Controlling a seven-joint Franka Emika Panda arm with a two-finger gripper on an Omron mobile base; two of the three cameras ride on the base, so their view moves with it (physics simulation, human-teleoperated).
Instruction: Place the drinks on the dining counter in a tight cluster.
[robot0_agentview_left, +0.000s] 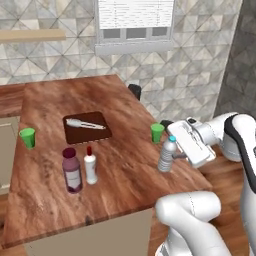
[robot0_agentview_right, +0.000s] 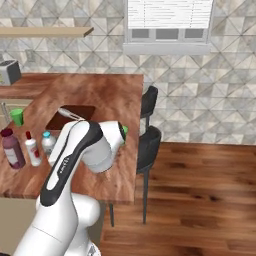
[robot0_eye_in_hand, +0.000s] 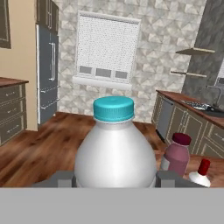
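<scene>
The gripper (robot0_eye_in_hand: 114, 177) is clamped on the small clear bottle (robot0_eye_in_hand: 114, 148), one finger on each side of its body, the blue cap standing straight up between and above them; in the left base view the same bottle (robot0_agentview_left: 167, 154) stands upright at the right side of the dining counter (robot0_agentview_left: 125, 185), with the hand against its right flank; a green cup (robot0_agentview_left: 157, 132) stands just behind it. Well apart to the left on the counter, the wide dark-purple bottle (robot0_agentview_left: 72, 170) and the slim white bottle (robot0_agentview_left: 90, 165) stand upright, just beside each other; behind them lies a dark board (robot0_agentview_left: 87, 126) with a pale utensil on it; a second green cup (robot0_agentview_left: 27, 137) stands near the far left edge.
</scene>
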